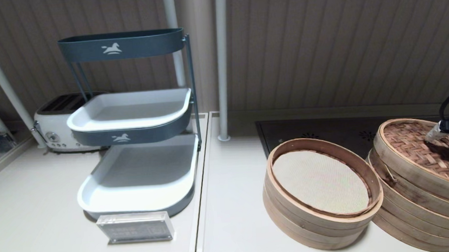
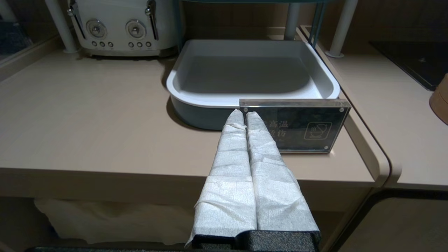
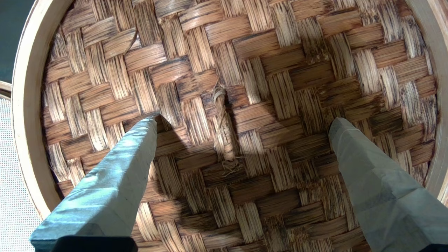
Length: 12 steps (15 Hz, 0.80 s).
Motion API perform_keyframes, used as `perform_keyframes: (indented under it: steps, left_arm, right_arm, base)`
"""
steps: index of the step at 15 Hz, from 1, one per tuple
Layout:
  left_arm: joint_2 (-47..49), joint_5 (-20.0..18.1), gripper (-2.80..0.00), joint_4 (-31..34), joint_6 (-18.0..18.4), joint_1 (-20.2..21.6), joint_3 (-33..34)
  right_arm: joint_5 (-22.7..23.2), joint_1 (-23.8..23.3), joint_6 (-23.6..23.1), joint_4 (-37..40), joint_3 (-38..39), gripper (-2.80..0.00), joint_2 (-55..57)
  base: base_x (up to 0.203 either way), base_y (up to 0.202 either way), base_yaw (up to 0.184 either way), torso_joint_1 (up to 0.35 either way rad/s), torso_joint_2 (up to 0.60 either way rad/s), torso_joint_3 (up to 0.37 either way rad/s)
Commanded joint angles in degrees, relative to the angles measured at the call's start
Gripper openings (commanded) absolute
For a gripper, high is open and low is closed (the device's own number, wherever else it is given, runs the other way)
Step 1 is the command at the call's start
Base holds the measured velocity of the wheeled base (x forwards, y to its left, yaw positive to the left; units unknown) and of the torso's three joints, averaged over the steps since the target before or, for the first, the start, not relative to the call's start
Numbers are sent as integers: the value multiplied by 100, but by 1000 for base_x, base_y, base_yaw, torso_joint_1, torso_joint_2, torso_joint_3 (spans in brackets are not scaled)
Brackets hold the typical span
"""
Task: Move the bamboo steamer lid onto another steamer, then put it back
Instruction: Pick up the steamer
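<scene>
Right gripper (image 3: 241, 122), fingers spread, poised over the round reddish-brown woven bamboo steamer lid (image 1: 432, 150).
Best centred astride the twisted fibre handle (image 3: 224, 129) before closing.

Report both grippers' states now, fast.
Left gripper: shut, holding nothing, off the counter's front edge.
Right gripper: open, over the bamboo steamer lid, straddling its twine loop.

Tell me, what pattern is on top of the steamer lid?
The bamboo steamer lid has reddish-brown woven strips in a zigzag weave, seen best in the right wrist view.
</scene>
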Motion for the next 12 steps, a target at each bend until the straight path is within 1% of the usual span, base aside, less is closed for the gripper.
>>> perform_keyframes:
  steps: [1,4,5,6,12]
  left_arm:
    - [-11,4,-280,-3,2,0,158]
    - [-11,-4,-280,-9,0,0,158]
    - [-20,5,-280,-3,-2,0,158]
    - [-19,-2,-280,-4,4,0,158]
    - [-12,0,-280,-3,-1,0,158]
  right_arm:
    - [0,10,1,23,-23,0,14]
    - [3,10,-41,23,-5,0,5]
    - [-7,10,-50,23,11,-85,-11]
    - [0,10,-50,23,21,-280,-12]
    - [30,45,-41,23,135,-280,-34]
  base:
    - [0,0,0,0,0,0]
    - [0,0,0,0,0,0]
    - [0,0,0,0,0,0]
    - [0,0,0,0,0,0]
    - [0,0,0,0,0,0]
